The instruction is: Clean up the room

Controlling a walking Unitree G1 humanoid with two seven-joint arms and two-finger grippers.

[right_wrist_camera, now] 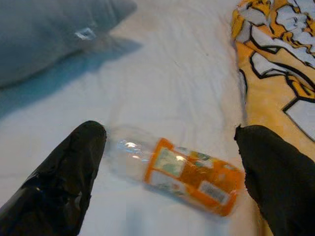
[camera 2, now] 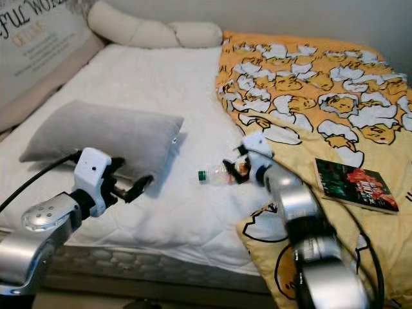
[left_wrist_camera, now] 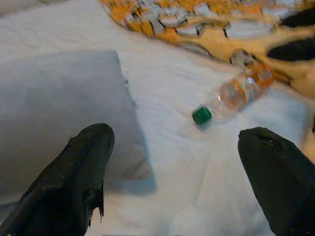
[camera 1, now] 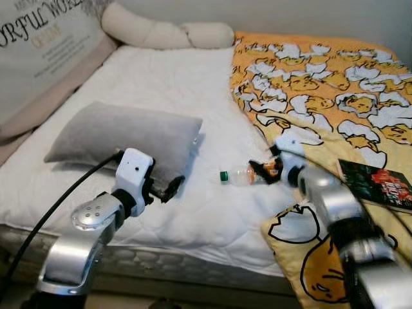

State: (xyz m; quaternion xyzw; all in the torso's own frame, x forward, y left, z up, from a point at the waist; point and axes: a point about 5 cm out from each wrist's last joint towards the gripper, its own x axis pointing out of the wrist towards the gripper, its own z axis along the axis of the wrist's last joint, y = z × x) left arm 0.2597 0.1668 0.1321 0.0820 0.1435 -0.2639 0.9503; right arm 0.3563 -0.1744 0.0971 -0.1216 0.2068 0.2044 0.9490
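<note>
A clear plastic bottle with an orange label and a green cap [camera 1: 248, 174] lies on its side on the white quilted mattress [camera 1: 193, 96], its base end just beside the edge of the yellow cartoon-print blanket [camera 1: 322, 90]. The right gripper [right_wrist_camera: 170, 162] is over it with its black fingers spread wide, one on each side of the bottle and not yet touching. The bottle lies at a slant across the gap, so a close from here probably catches it unevenly; being round, light and empty-looking, it could roll or squirt out toward the grey rectangular pillow [camera 1: 122, 138]. A finger could also snag the blanket fold. The left gripper [camera 1: 168, 188] hovers near the pillow's corner, fingers apart and empty. A dark book [camera 1: 376, 183] rests on the blanket.
</note>
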